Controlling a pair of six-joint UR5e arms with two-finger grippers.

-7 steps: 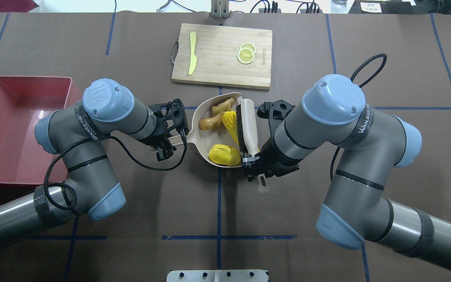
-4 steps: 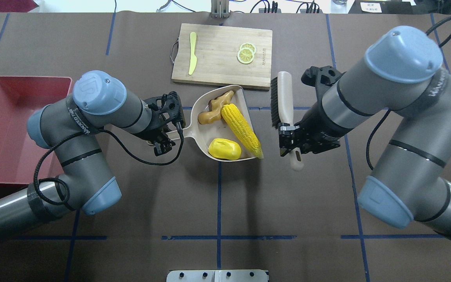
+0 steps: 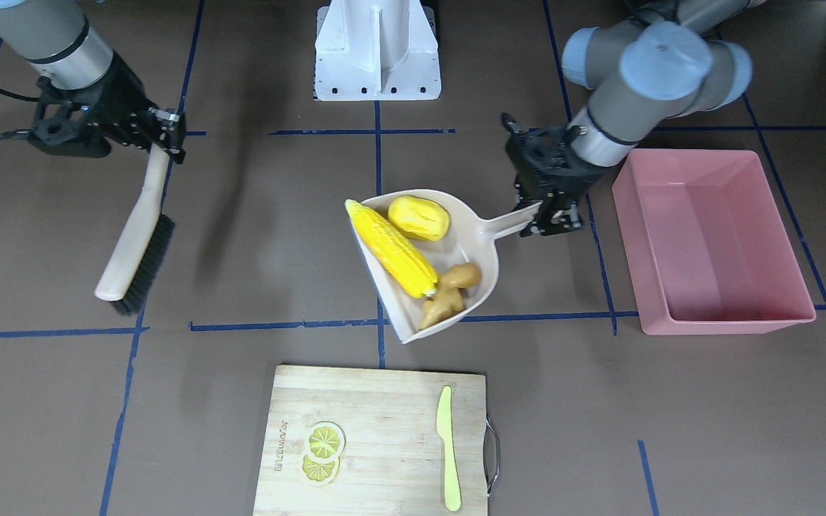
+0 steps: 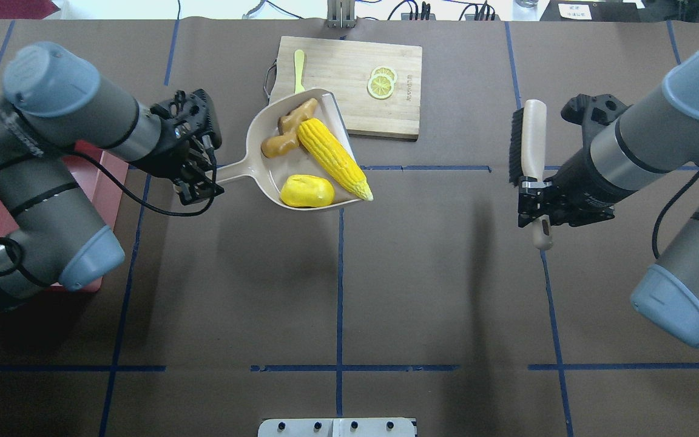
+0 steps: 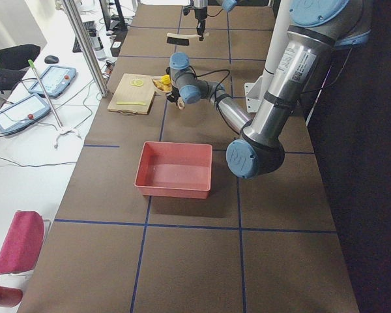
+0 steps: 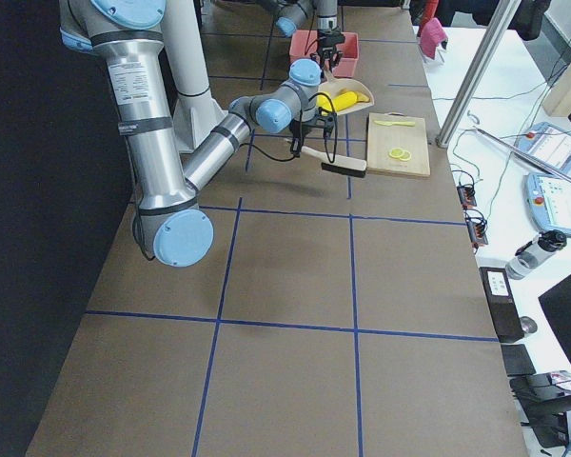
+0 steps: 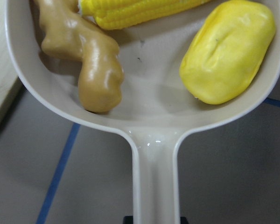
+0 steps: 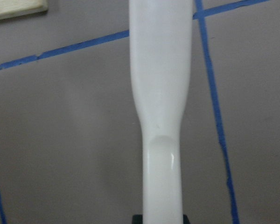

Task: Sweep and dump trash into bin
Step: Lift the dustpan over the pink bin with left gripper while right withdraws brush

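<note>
My left gripper (image 4: 199, 182) (image 3: 551, 215) is shut on the handle of the beige dustpan (image 4: 264, 127) (image 7: 154, 177) and holds it raised above the table. The corn cob (image 4: 332, 158) (image 3: 391, 249), the yellow potato lump (image 4: 307, 190) (image 7: 228, 51) and the tan ginger root (image 4: 289, 130) (image 7: 88, 60) lie in the pan. The pink bin (image 3: 714, 236) (image 5: 176, 169) stands empty on the robot's left of the pan; my left arm mostly hides it in the overhead view. My right gripper (image 4: 534, 194) (image 3: 162, 140) is shut on the brush (image 4: 531, 139) (image 8: 161, 93), far right of the pan.
A wooden cutting board (image 4: 349, 67) lies at the back centre with lemon slices (image 4: 381, 83) and a pale knife (image 3: 447, 451) on it. The raised dustpan overlaps the board's near left corner in the overhead view. Blue tape lines cross the brown table.
My left arm has lifted the loaded dustpan and carried it left and back, toward the bin. My right arm has carried the brush further right, away from the pan.
</note>
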